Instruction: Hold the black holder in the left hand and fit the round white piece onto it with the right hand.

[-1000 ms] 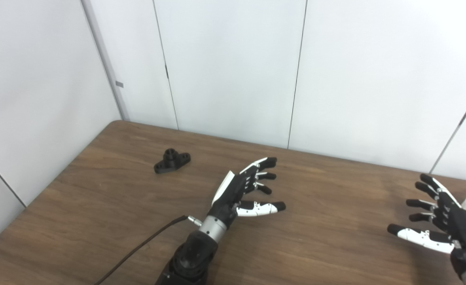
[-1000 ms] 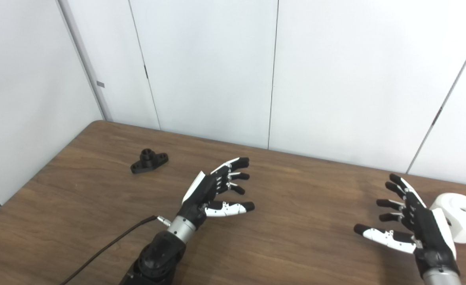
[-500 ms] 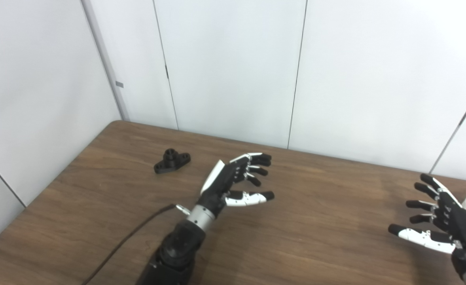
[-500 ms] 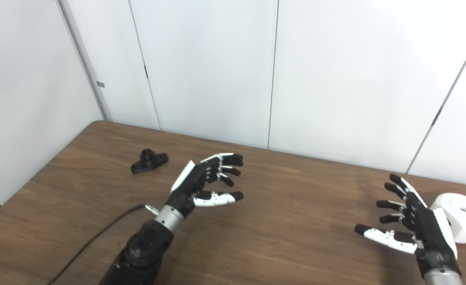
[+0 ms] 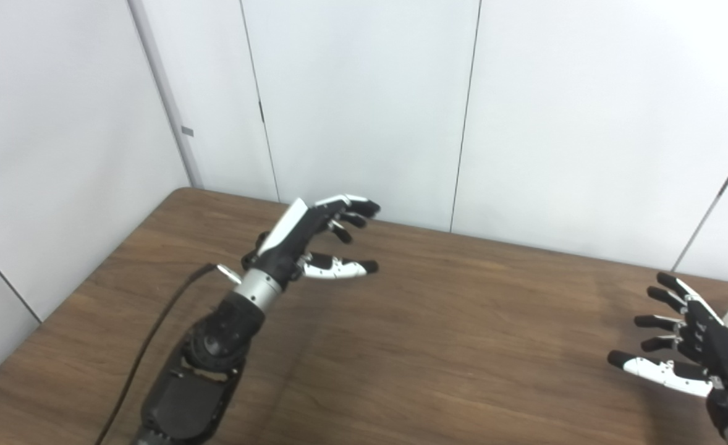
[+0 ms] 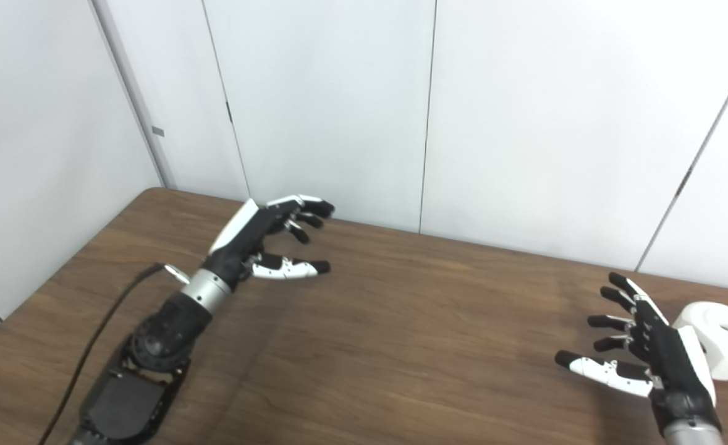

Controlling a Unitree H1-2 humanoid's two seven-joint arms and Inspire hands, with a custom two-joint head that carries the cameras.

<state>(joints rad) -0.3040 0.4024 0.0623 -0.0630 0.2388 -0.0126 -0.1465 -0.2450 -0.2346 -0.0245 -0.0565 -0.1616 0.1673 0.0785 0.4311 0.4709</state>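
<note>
Step in hand: the reach for the black holder (image 5: 254,254); nothing is grasped yet, so the task is at its start.
Left hand (image 5: 311,241): raised over the far-left part of the counter (image 5: 463,346), palm turned inward, fingers (image 5: 351,216) apart and lightly curled, thumb pointing right; it holds nothing.
Black holder: lies on the counter under or behind the left hand; only a dark sliver shows at the wrist edge in the left eye view, so I cannot tell whether the hand touches it.
Right hand (image 6: 654,355): at the near-right of the counter, fingers (image 6: 611,321) spread wide, empty, apparently waiting.
Round white piece (image 6: 719,339): sits on the counter just beyond the right hand, beside its back, not gripped; a dark hole shows in its top.
Next move, as I judge it: the left hand has to drop and turn its palm down over the holder, then close fingers and thumb across its low body; the part is small and flat-footed, so a shallow pinch could slide it along the wood.
After that: the right hand must turn toward the white piece, which lies behind its knuckles and not in front of the palm.
Right eye view alone shows: the white piece nearly whole, with its hole.
Left eye view alone shows: the holder's sliver; there the white piece is cut off by the frame edge.
Cable (image 5: 154,334): a dark lead runs along the left forearm and clears both parts.
</note>
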